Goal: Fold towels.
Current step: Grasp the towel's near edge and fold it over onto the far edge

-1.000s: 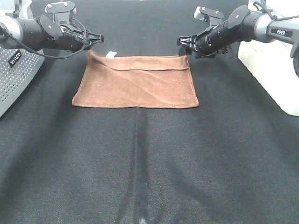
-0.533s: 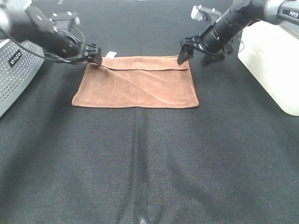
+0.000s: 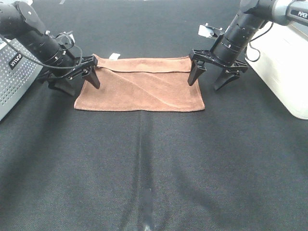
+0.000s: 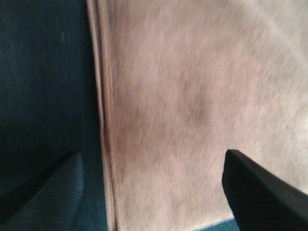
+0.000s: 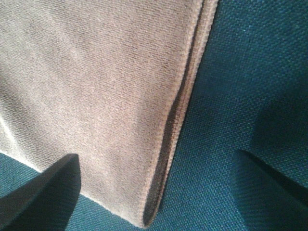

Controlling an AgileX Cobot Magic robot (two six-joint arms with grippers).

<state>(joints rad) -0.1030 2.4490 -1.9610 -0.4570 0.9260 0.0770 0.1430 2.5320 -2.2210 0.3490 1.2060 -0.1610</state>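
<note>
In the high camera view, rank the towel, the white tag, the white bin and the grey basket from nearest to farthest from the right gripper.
From the right gripper:
1. towel, its right edge between the open fingers.
2. white bin, on the right.
3. white tag, at the towel's far left corner.
4. grey basket, at the left edge.

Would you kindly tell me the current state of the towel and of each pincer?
towel: folded double, lying flat on the black table cover.
left pincer: open, fingers straddling the towel's left edge, holding nothing.
right pincer: open, fingers straddling the towel's right edge, holding nothing.
</note>
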